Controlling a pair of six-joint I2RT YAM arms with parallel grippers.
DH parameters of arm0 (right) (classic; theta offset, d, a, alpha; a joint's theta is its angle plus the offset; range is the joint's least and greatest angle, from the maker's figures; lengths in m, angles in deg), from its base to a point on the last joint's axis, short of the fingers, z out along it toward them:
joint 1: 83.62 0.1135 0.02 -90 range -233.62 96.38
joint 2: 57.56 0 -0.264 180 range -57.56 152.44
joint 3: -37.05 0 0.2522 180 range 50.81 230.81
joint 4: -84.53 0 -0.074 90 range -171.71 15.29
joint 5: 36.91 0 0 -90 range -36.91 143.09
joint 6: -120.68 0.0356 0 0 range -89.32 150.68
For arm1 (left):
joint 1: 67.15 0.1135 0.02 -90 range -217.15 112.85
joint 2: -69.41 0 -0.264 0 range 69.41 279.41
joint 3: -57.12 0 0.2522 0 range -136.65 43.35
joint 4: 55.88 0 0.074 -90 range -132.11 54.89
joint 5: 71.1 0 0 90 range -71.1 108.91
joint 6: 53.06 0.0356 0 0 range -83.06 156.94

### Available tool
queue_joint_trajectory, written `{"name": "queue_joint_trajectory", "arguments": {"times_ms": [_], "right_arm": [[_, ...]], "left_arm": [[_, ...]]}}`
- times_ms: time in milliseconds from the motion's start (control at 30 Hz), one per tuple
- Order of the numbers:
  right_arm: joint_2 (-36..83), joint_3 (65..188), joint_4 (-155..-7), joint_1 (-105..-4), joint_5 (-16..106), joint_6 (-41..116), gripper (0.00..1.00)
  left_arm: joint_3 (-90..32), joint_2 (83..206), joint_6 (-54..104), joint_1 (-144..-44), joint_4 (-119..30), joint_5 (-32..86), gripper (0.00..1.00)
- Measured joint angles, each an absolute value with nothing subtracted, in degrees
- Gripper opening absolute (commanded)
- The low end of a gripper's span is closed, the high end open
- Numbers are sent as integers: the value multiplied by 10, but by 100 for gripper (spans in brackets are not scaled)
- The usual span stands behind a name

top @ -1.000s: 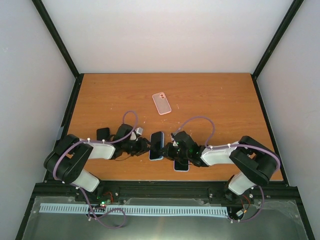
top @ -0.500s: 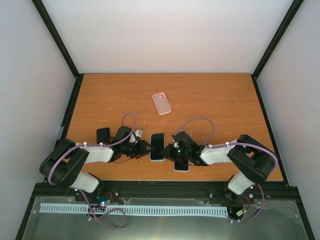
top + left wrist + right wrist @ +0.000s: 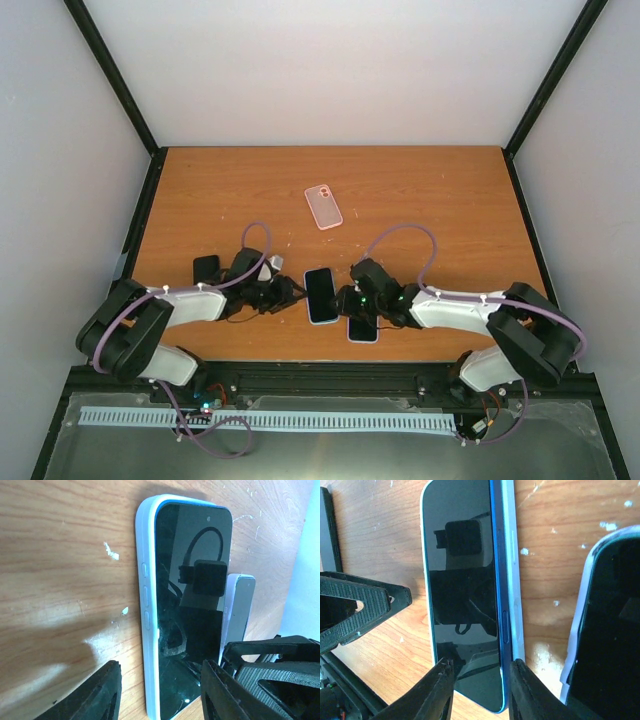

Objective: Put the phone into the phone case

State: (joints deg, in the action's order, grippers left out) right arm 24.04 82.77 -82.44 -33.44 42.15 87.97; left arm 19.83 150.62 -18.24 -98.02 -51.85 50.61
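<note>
blue phone in pale case, flat on table – l fingers apart; r fingers apart too

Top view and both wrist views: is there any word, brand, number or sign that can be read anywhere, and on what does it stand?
None can be read in any view.
The blue phone has a dark screen that shows only reflections.
The second phone, the pink phone case and the table bear no legible mark.
</note>
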Motion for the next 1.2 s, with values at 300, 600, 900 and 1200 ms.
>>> {"name": "queue_joint_trajectory", "arguments": {"times_ms": [300, 600, 900, 1200], "right_arm": [[254, 861, -802, -344, 439, 847, 25], [320, 890, -804, -359, 445, 823, 37], [351, 886, -869, -361, 403, 829, 40], [355, 875, -915, -369, 370, 841, 43]], "left_arm": [[179, 1520, -175, -976, -518, 507, 45], [167, 1552, -164, -976, -518, 505, 42], [167, 1570, -160, -976, -540, 512, 40], [180, 1578, -159, -974, -573, 529, 37]]}}
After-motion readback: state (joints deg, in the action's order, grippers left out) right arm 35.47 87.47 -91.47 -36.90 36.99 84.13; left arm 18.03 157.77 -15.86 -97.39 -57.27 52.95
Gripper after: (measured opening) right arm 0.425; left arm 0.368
